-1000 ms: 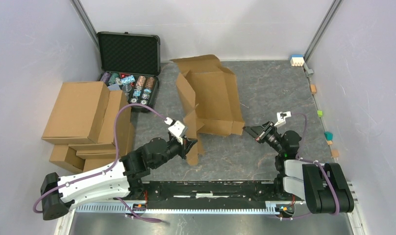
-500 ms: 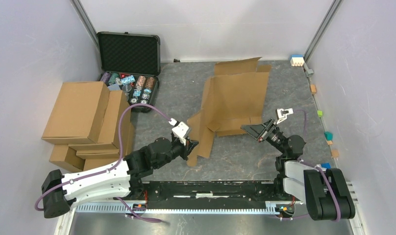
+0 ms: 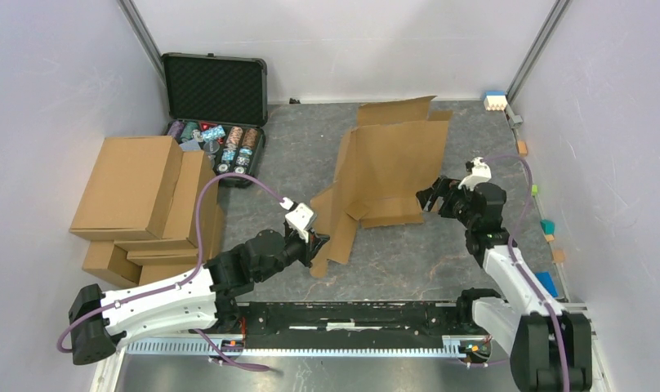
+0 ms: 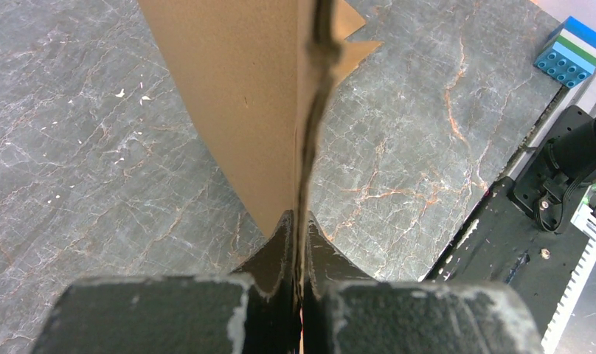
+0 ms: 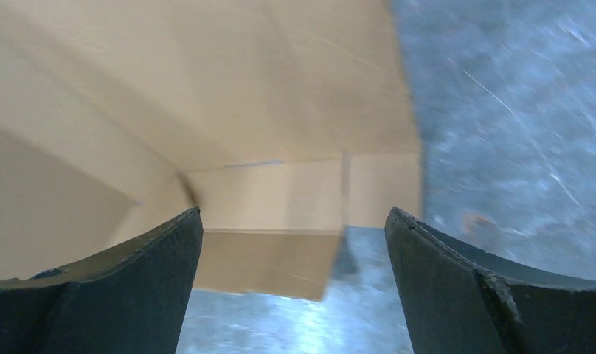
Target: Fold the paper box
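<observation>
The paper box point(image 3: 392, 167) is a brown cardboard sheet with creased flaps, partly raised in the middle of the table. My left gripper point(image 3: 318, 241) is shut on its lower left flap; the left wrist view shows the cardboard edge point(image 4: 313, 110) pinched between the closed jaws of that gripper point(image 4: 302, 228). My right gripper point(image 3: 429, 196) stands open just off the sheet's right edge, touching nothing. In the right wrist view the box point(image 5: 206, 88) fills the upper left, and the gripper point(image 5: 293, 214) has only the box's lower flap and bare table between its fingers.
An open black case point(image 3: 215, 86) with poker chips point(image 3: 220, 143) sits at the back left. A pile of brown cartons point(image 3: 139, 196) fills the left side. Small coloured blocks point(image 3: 547, 226) line the right wall. The black rail point(image 3: 351, 314) runs along the near edge.
The paper box swung right and stood more upright, then stayed still. My right gripper opened wide and moved towards the sheet's right edge. My left gripper kept its hold.
</observation>
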Robot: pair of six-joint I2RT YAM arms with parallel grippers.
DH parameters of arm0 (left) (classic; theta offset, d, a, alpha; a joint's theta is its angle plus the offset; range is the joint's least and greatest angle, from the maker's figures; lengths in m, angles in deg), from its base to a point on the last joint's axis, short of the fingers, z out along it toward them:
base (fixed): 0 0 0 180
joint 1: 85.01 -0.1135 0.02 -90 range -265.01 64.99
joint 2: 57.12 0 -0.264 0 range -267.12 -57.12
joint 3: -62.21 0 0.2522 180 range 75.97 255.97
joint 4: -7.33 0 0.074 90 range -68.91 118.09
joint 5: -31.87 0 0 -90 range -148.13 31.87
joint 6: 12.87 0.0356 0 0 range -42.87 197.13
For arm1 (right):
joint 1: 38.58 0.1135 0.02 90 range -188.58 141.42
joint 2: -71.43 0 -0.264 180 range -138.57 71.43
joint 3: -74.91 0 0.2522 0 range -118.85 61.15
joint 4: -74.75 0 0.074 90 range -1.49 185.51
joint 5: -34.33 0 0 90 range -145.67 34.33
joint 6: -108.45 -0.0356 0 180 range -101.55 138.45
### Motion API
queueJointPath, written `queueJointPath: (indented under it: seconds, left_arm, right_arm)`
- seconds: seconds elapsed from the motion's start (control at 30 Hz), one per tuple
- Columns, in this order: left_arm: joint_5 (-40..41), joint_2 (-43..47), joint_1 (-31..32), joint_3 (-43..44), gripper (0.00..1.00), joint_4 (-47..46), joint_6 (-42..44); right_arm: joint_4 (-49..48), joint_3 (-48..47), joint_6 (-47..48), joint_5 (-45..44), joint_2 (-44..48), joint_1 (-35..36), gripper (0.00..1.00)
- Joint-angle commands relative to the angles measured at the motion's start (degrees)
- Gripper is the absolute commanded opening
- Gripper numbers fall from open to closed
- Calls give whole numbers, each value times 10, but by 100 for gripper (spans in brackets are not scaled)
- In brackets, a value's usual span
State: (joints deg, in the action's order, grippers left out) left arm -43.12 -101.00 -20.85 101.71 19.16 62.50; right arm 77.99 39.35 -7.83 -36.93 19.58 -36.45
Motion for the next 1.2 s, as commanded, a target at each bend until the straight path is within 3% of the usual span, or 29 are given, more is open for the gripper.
queueJointPath:
  seconds: [0.0, 0.13, 0.3, 0.53, 0.83, 0.9, 1.17]
  left_arm:
    - [0, -9, 4, 12, 2, 47, 9]
    - [10, -3, 4, 14, 2, 70, 11]
    - [23, 18, 4, 6, 2, 87, 11]
    - [31, 37, 4, -21, 2, 76, 19]
    - [22, 38, 4, -31, 2, 58, 32]
    - [26, 40, 4, -31, 2, 57, 34]
    - [47, 60, 4, -61, 2, 26, -16]
  right_arm:
    - [78, -31, 85, -124, -82, -3, 98]
    - [28, -64, 128, -112, -161, -13, 98]
    - [-84, -50, 92, 68, -220, -108, 98]
    - [-252, -43, 80, 128, -297, -116, 98]
    - [-275, -118, 81, 182, -437, -98, 98]
    - [-248, -126, 86, 191, -442, -94, 93]
    - [-265, -12, 35, 245, -355, -94, 63]
